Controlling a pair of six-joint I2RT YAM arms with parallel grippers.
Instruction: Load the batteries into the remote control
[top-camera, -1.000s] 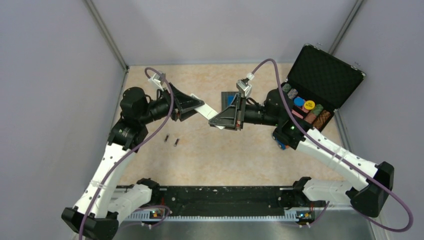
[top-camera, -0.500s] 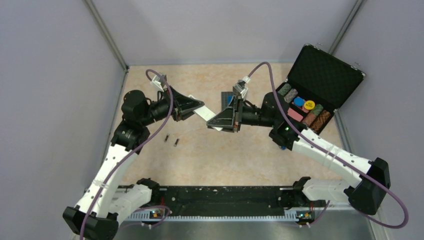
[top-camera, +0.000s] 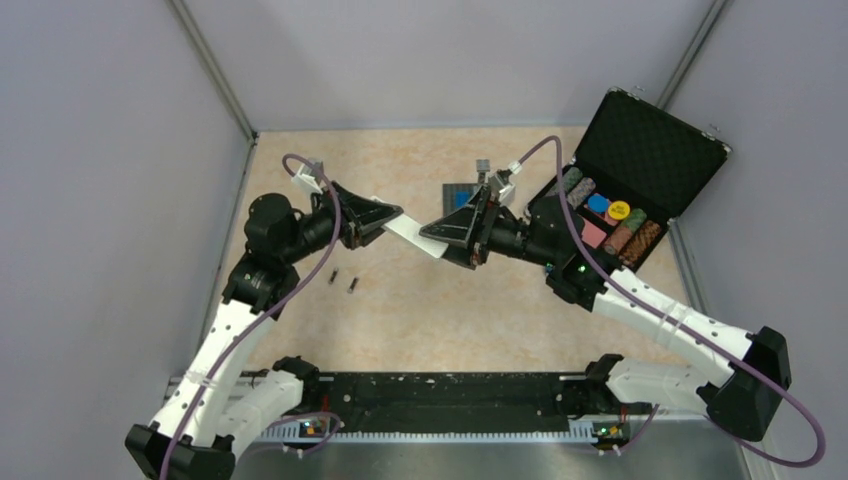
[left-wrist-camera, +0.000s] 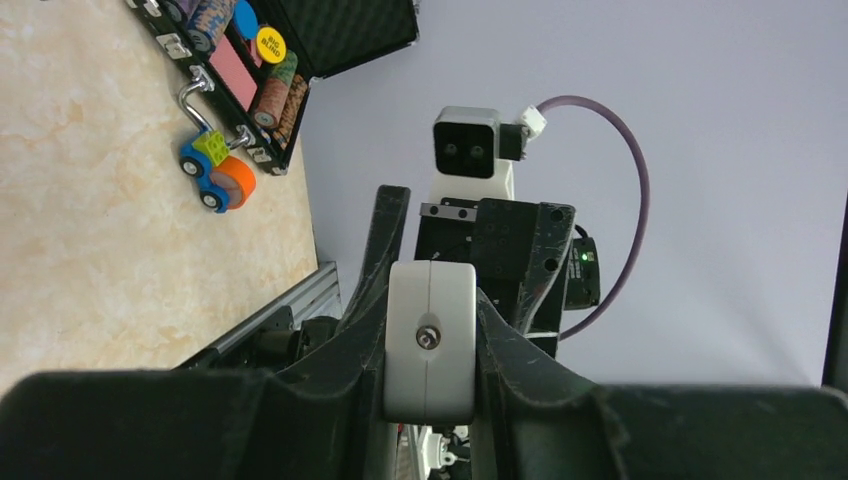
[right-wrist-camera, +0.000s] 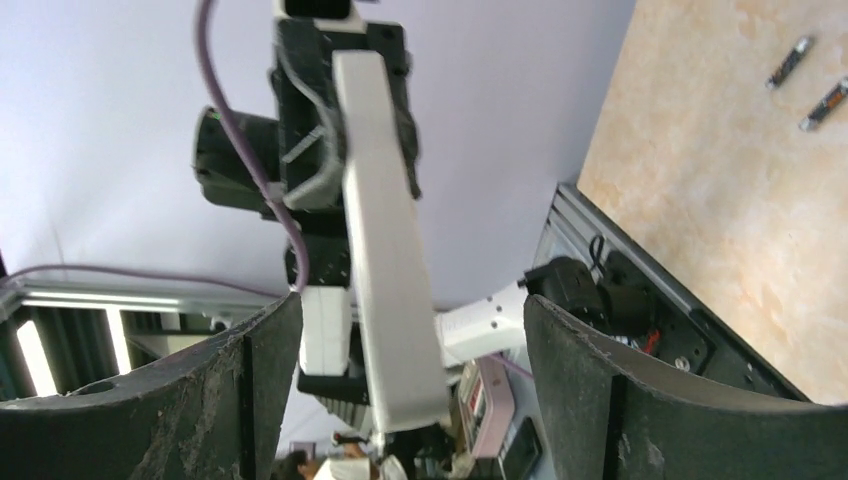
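The remote control (top-camera: 412, 232), a slim white bar, hangs in the air between the two arms. My left gripper (top-camera: 392, 220) is shut on its left end; in the left wrist view that end face (left-wrist-camera: 430, 300) sits clamped between my dark fingers (left-wrist-camera: 520, 350). My right gripper (top-camera: 440, 243) is open around the other end. In the right wrist view the bar (right-wrist-camera: 385, 250) runs between the wide jaws and touches neither finger (right-wrist-camera: 560, 340). Two batteries (top-camera: 333, 274) (top-camera: 352, 285) lie on the table below the left gripper, also seen as batteries (right-wrist-camera: 788, 62) (right-wrist-camera: 824, 105).
An open black case of poker chips (top-camera: 620, 215) stands at the right. A grey baseplate with a blue block (top-camera: 460, 195) lies behind the right gripper. A small toy car (left-wrist-camera: 215, 175) sits by the case. The metal rail (top-camera: 430, 400) runs along the near edge.
My right gripper has opened and let go of the remote. My left gripper closed on its other end and now holds it alone. Both arms shifted slightly.
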